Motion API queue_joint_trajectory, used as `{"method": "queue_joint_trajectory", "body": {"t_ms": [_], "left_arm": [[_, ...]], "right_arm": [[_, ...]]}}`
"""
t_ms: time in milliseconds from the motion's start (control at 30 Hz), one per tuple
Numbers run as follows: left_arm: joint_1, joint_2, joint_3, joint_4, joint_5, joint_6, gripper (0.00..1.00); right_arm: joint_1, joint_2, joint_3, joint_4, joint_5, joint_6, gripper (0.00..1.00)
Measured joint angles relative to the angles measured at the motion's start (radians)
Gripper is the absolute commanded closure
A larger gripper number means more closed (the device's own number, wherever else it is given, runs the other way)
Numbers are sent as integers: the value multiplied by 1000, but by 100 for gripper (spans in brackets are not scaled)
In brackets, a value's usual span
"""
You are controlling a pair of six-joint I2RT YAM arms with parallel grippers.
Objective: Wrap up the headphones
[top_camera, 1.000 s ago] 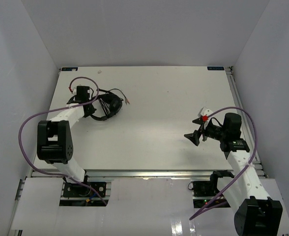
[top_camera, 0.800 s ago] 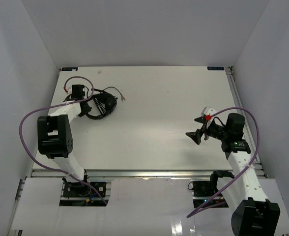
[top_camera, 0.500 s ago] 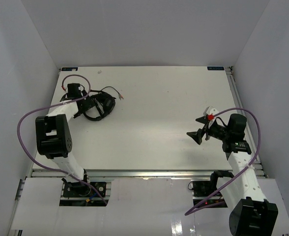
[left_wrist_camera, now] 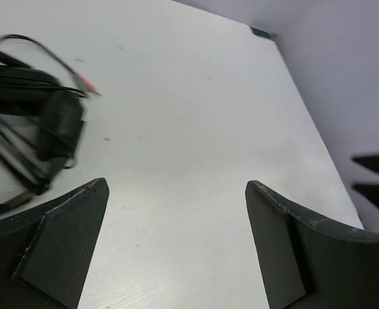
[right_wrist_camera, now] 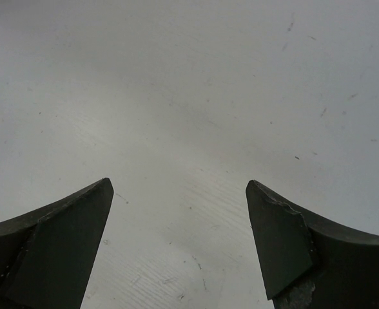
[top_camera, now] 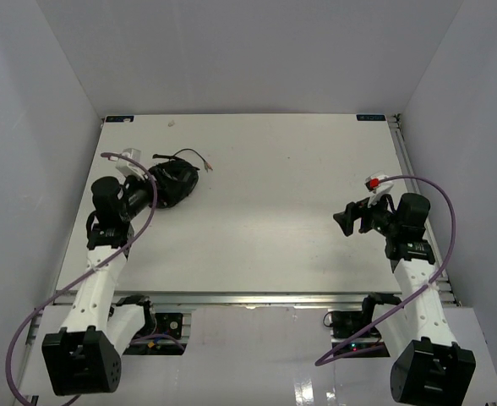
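The black headphones (top_camera: pixel 176 178) lie bunched on the white table (top_camera: pixel 265 203) at the far left, with the thin cable looped over them. Its small plugs (top_camera: pixel 208 167) stick out to the right. My left gripper (top_camera: pixel 144 193) is raised high above the table near the bundle and points right, open and holding nothing. In the left wrist view the headphones (left_wrist_camera: pixel 42 112) lie left of the open left gripper (left_wrist_camera: pixel 176 188), outside its fingers, and the plugs (left_wrist_camera: pixel 86 83) rest on the table. My right gripper (top_camera: pixel 355 218) hovers open at the right side, with only bare table between its fingers (right_wrist_camera: pixel 180 188).
Purple robot cables (top_camera: pixel 430 190) loop beside both arms. Grey walls close off the table at the back and on both sides. A metal rail (top_camera: pixel 248 298) runs along the near edge.
My left gripper opened and let go of the headphones, then rose high above the table. The headphones ended slightly further left. My right gripper drifted a little right and back.
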Motion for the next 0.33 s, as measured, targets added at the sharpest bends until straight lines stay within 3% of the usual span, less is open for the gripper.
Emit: {"method": "queue_joint_trajectory", "body": {"t_ms": [133, 333], "left_arm": [[-111, -64, -105, 38, 148, 44, 2], [-176, -134, -130, 25, 217, 92, 2]], "right_arm": [[-2, -33, 2, -1, 151, 86, 10], [-3, -90, -6, 6, 304, 162, 10]]}}
